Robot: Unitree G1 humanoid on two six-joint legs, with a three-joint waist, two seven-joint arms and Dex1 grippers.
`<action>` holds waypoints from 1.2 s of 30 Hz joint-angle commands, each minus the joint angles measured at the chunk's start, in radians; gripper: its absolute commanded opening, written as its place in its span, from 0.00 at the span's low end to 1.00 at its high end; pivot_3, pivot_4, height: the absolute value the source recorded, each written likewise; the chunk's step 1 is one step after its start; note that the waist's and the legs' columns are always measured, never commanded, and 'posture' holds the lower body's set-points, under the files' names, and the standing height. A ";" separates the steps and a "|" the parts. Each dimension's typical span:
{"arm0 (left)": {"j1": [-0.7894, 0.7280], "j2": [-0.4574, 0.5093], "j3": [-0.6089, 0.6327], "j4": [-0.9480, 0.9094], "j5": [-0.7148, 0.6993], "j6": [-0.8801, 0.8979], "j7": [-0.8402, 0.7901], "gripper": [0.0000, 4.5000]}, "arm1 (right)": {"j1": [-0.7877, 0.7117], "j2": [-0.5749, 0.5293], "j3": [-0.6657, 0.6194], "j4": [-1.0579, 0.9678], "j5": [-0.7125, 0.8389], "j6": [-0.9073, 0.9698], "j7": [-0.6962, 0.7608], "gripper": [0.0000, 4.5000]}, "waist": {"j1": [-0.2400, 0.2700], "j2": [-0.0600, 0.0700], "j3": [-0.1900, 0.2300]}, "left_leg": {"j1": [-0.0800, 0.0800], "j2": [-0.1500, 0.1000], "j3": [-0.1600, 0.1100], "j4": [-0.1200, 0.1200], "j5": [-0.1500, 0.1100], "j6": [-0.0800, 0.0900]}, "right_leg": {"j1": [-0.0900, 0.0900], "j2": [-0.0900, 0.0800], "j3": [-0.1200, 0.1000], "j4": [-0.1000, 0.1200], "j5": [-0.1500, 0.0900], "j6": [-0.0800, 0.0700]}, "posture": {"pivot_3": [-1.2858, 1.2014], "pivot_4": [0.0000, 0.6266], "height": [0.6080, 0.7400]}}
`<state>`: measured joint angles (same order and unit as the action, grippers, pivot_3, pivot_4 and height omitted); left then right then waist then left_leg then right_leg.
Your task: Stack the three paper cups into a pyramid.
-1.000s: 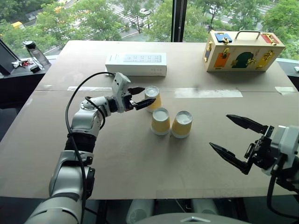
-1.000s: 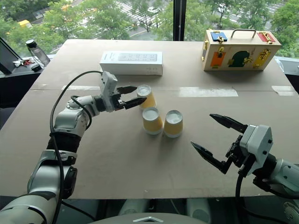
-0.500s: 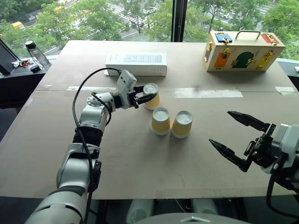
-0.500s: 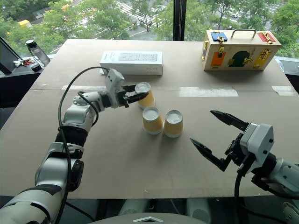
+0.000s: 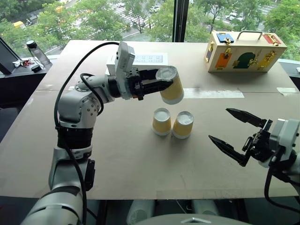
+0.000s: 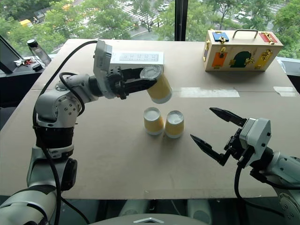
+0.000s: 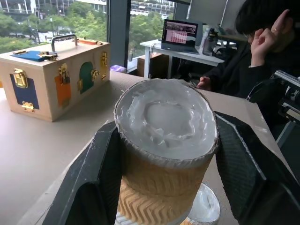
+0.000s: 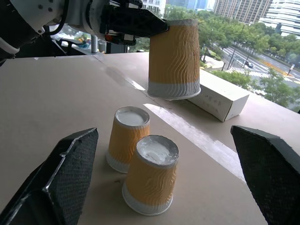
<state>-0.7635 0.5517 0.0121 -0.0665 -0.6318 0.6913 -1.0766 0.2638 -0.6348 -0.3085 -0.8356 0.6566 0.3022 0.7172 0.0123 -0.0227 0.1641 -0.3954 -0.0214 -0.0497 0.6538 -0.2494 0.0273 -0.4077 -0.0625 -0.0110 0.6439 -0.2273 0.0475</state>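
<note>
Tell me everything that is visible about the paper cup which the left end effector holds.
The held paper cup is small and tapered, with yellow-orange ribbed sides, a white rim and a white base. It is upside down, base upward, slightly tilted, lifted clear of the table. The left end effector is shut on it, its black fingers pressing both sides near the base. Nothing else touches it.

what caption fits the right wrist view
Left pincer holds a yellow-orange ribbed paper cup above two matching upturned cups.
</note>
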 commanded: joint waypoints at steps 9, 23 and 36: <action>0.036 0.049 -0.065 -0.052 0.031 -0.035 -0.071 0.50 | 0.034 -0.039 -0.111 0.129 0.047 -0.094 0.159 1.00 | 0.000 0.000 0.000 | 0.000 0.000 0.001 0.000 0.000 0.000 | 0.000 0.000 0.001 0.000 0.000 0.000 | 0.52 0.24 1.00; 0.031 0.042 -0.105 -0.040 0.075 -0.081 -0.079 0.50 | -0.074 -0.109 -0.135 0.236 0.110 -0.067 0.240 1.00 | 0.000 0.000 0.000 | 0.000 0.000 0.001 0.000 0.000 0.000 | 0.000 0.000 0.001 0.000 0.000 0.000 | 0.52 0.24 1.00; 0.031 0.012 -0.048 -0.062 0.028 -0.064 -0.072 0.99 | -0.054 -0.116 -0.145 0.198 0.117 -0.040 0.224 1.00 | 0.000 0.000 0.000 | 0.000 0.000 0.001 0.001 0.000 0.000 | 0.000 0.000 0.001 0.000 0.000 0.000 | 0.52 0.24 1.00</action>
<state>-0.7194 0.5626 -0.0841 -0.0880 -0.5730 0.6454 -1.1540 0.2055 -0.7397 -0.4150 -0.6009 0.7546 0.2618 0.9426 0.0125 -0.0227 0.1642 -0.3954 -0.0214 -0.0485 0.6544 -0.2494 0.0274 -0.4076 -0.0627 -0.0099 0.6437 -0.2272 0.0475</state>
